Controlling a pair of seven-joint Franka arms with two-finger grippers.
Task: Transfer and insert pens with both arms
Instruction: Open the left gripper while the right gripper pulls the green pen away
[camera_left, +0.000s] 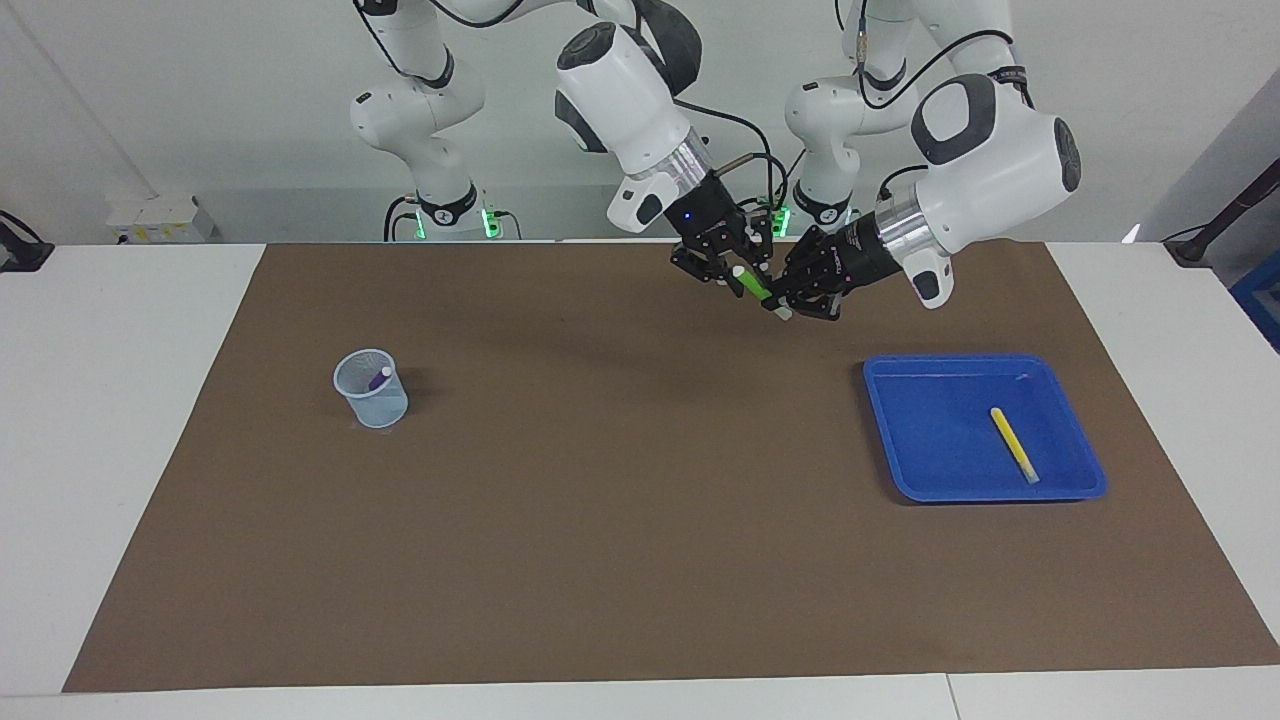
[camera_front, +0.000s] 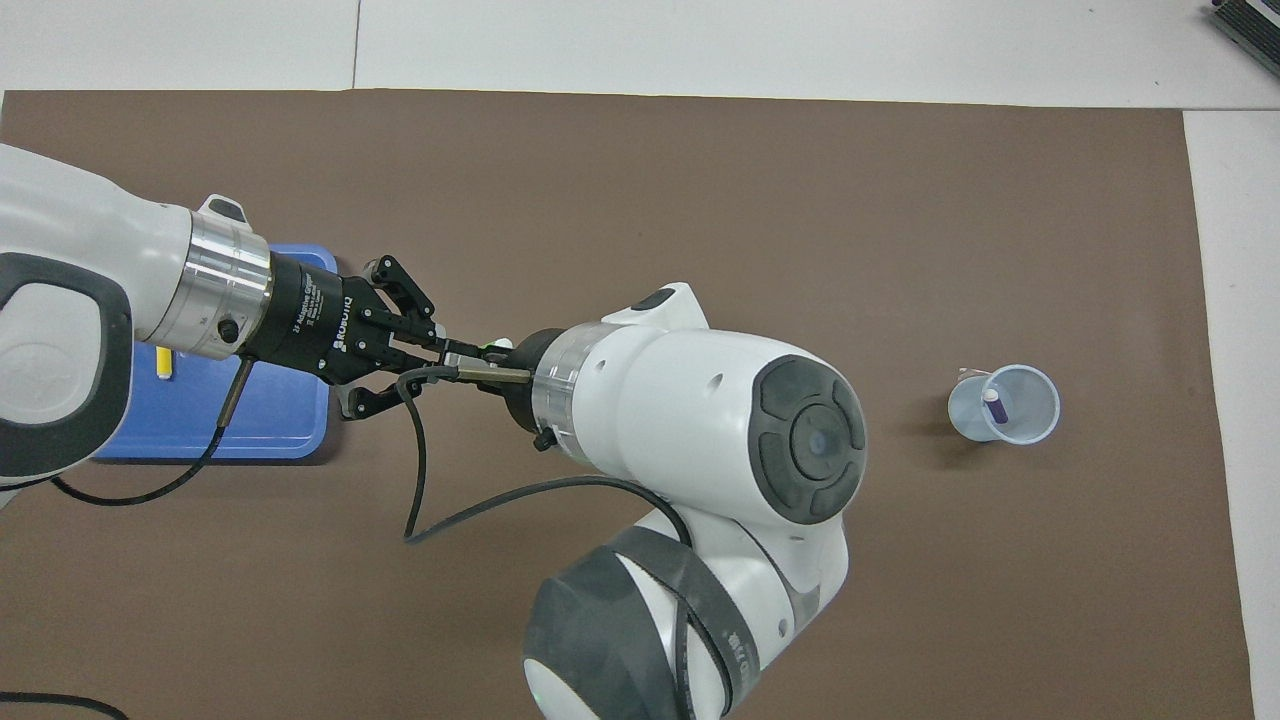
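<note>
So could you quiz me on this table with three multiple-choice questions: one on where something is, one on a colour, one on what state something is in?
1. Where is the yellow pen?
A. In the cup
B. In the blue tray
C. On the brown mat

2. What colour is the pen held up between the two hands?
A. Green
B. Purple
C. Yellow

3. How does the purple pen stand?
A. Flat on the mat
B. Flat in the tray
C. Leaning inside the cup

Answers:
1. B, since the yellow pen lies flat in the blue tray.
2. A, because the left hand and the right hand meet in the air at the green pen.
3. C, as the purple pen leans in the cup with its pale end up.
</note>
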